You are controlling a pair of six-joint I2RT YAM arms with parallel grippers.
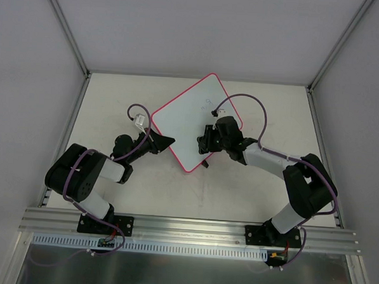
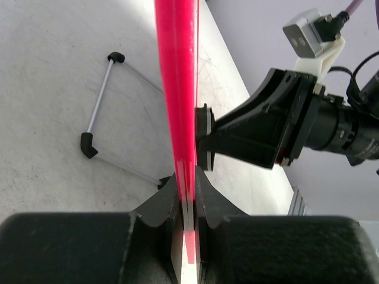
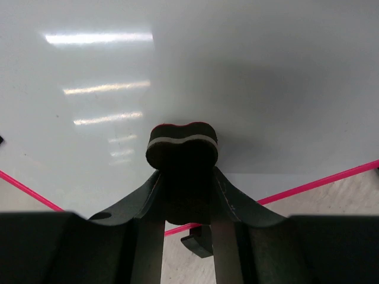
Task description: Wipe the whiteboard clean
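Observation:
The whiteboard [image 1: 185, 126], white with a thin pink-red rim, lies turned like a diamond at the table's middle. Faint writing [image 1: 210, 105] shows near its far corner. My left gripper [image 1: 166, 141] is shut on the board's left rim, which runs edge-on between its jaws in the left wrist view [image 2: 177, 89]. My right gripper [image 1: 205, 141] is shut on a small black eraser [image 3: 182, 145] with a white stripe and holds it flat against the board's surface [image 3: 249, 65]. The eraser also shows in the left wrist view [image 2: 205, 137], touching the board.
A wire stand [image 2: 98, 103] with black ends sits under the board on the grey table. A black clip [image 3: 199, 242] sticks out below the board's near rim [image 3: 320, 183]. White walls and metal posts enclose the table; an aluminium rail [image 1: 191, 228] runs along the near edge.

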